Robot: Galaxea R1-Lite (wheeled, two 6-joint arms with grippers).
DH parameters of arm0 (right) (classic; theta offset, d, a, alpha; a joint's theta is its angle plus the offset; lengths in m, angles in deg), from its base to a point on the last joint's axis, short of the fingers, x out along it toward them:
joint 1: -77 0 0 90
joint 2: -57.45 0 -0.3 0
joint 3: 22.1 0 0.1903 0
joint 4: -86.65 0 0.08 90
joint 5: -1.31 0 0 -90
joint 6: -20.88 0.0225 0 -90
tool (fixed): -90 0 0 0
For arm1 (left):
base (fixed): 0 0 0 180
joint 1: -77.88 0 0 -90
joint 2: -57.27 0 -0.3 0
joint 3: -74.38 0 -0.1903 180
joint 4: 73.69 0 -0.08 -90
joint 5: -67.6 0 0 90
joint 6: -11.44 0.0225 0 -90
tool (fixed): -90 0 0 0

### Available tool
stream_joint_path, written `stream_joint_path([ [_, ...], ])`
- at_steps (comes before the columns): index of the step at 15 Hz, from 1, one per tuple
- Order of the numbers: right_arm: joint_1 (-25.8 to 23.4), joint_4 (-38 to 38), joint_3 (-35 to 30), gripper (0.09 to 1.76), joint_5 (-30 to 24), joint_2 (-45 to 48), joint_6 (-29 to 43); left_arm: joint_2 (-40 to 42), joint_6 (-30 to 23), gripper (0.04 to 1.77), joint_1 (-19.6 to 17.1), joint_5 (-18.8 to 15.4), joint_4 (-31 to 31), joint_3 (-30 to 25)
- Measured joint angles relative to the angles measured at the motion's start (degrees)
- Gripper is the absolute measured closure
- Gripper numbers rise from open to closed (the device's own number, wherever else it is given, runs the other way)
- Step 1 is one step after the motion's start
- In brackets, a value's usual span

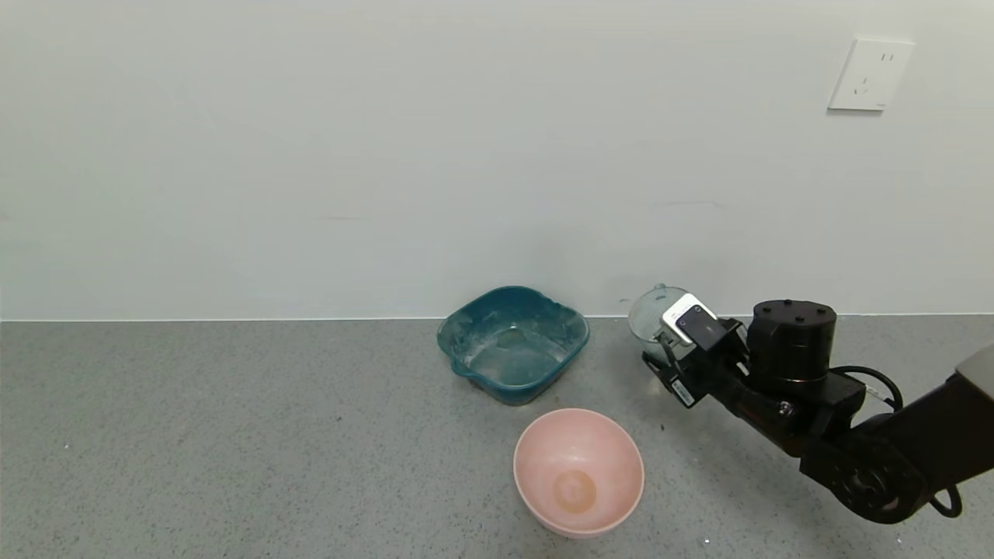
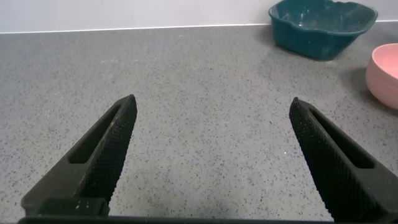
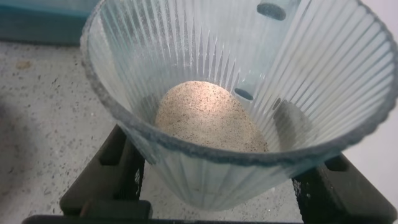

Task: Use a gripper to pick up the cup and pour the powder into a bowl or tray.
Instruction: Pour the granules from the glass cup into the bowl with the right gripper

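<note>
So the right gripper (image 1: 674, 346), the black arm end with the chunky cylindrical joint and little white-labelled fingers, sits at the right of the head view, just past the middle, and it's clamped onto the small clear bluish ribbed plastic cup (image 1: 651, 317). The cup shows towards the back of the grey speckled countertop (image 1: 233, 435), in front of the pale wall (image 1: 388, 155), and I honestly can't tell if its base is touching the counter or off it.

From the right wrist camera you look straight down into the cup (image 3: 242, 106): a rounded pile of fine off-white grainy powder (image 3: 208, 118) sits in the bottom, and the black fingers (image 3: 106, 180) hug the cup on both sides low in the frame.

The round pale pink plastic bowl (image 1: 578, 471) is at the bottom centre of the head view, near the front of the counter, with nothing in it but a faint tan patch at the base. Just behind it, above in the frame, is a dark teal squarish plastic tray (image 1: 512, 343) dusted with white. Both are left of the cup and apart from it.

The left gripper (image 2: 211, 155) only shows in its own wrist view, jaws spread wide, holding nothing, hovering over bare counter, with the teal tray (image 2: 320, 28) and a slice of the pink bowl (image 2: 384, 74) at the upper right. There's a white wall socket (image 1: 870, 74) at the upper right of the head view.
</note>
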State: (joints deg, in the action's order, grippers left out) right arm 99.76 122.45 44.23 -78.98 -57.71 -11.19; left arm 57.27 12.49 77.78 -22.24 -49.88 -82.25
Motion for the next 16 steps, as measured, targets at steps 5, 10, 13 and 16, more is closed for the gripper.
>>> stream_joint_path([
  [5,3.41,-0.17,-1.17,0.51,3.61,-0.05,-7.89,0.00,-0.01,0.05,0.02,0.00,0.00,0.00],
  [10,4.96,-0.60,-1.37,0.51,7.00,-0.21,-18.14,0.00,0.00,0.05,0.02,0.00,0.02,0.00],
  [13,5.38,-0.28,-1.62,0.51,9.17,0.20,-24.56,0.00,0.00,0.05,0.02,0.00,0.07,0.00],
  [16,7.23,-0.16,-2.22,0.51,9.28,0.94,-28.15,0.00,0.00,0.05,0.02,0.00,0.02,0.00],
])
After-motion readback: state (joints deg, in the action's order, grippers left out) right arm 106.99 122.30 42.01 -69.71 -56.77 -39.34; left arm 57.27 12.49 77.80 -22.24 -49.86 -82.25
